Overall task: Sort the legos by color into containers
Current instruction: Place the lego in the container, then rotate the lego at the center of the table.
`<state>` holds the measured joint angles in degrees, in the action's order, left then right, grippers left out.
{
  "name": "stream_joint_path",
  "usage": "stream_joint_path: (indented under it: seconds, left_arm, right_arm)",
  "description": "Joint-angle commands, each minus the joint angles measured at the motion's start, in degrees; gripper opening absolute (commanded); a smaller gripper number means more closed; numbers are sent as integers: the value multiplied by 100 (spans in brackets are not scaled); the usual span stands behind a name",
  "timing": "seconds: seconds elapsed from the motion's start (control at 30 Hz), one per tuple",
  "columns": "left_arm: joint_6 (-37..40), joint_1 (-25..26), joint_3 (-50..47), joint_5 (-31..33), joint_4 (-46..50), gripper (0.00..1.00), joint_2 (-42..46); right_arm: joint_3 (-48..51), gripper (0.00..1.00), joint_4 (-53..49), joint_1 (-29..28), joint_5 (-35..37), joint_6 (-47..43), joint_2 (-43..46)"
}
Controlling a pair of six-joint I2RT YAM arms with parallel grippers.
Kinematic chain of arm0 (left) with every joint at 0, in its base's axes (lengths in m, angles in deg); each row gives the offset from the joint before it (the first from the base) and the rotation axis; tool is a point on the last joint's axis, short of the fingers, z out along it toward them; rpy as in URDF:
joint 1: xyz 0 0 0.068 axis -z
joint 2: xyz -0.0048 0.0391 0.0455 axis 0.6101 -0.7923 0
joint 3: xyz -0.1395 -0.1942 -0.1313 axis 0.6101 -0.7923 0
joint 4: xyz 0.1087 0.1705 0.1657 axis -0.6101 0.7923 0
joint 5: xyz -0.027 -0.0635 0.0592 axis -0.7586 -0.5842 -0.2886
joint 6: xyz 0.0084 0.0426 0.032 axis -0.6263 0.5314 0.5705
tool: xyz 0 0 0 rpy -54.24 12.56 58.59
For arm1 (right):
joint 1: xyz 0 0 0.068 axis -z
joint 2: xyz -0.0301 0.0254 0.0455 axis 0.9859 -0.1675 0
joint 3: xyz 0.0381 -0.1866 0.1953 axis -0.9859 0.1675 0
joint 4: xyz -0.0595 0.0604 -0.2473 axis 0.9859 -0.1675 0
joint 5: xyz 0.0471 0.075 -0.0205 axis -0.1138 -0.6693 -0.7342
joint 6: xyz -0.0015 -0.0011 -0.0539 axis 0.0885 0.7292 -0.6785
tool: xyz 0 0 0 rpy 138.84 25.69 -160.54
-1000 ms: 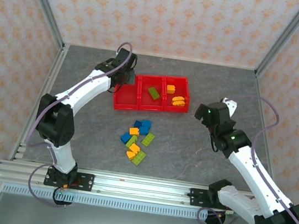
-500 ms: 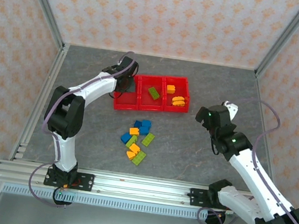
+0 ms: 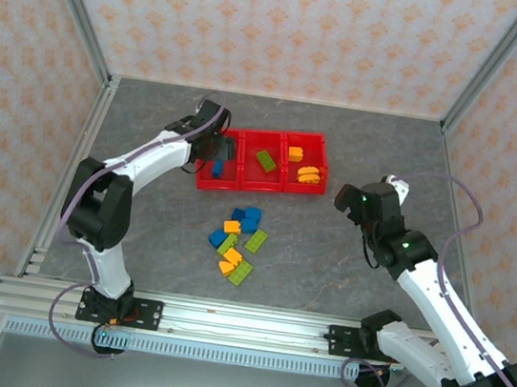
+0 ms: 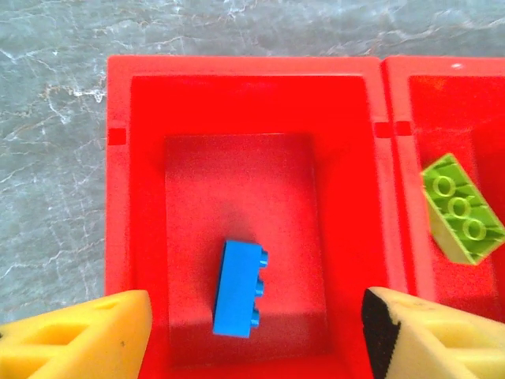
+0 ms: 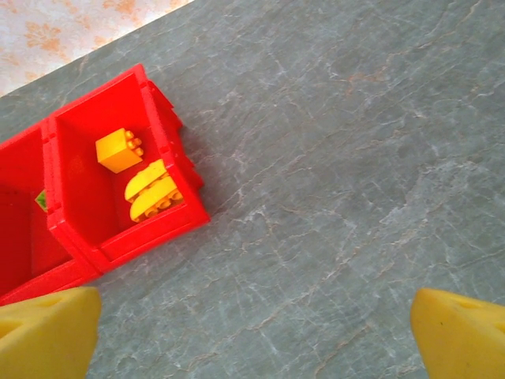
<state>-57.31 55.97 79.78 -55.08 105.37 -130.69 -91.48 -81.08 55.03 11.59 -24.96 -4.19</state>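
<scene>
Blue brick [image 4: 239, 288] lies loose on the left red bin's [image 4: 118, 197] floor under your left gripper [image 4: 254, 328], fingers apart, so blues likely belong there; your right gripper [image 5: 252, 335], fingers spread and empty, hangs right of the bins [image 3: 259, 191].

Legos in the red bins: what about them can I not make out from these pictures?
- Top external: the left gripper hides the far part of the left bin.
- Right wrist: the green lego is only a sliver; the left edge cuts off the middle bin.
- Left wrist: the right edge cuts off the middle bin.
</scene>
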Motion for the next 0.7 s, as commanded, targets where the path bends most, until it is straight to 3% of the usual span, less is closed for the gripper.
stream_joint_path:
  seconds: [0.0, 0.13, 0.33, 0.47, 0.67]
  left_arm:
    - [205, 0, -279, -172, -88, 77, 522]
    - [-2, 17, -819, -339, -73, 89, 1004]
    - [-345, 388, -1439, -486, -111, 93, 1657]
    - [-515, 942, -1365, -443, 12, 99, 1668]
    - [-890, 1447, -1273, -584, 7, 99, 1224]
  right_arm:
    - [-6, 100, 271, 27, -212, 13, -147]
    - [-50, 100, 409, 36, -380, -15, -420]
    - [-76, 100, 692, 36, -701, 12, -808]
    - [-108, 100, 712, 36, -861, 99, -1141]
    - [-46, 100, 561, 36, -813, 231, -1305]
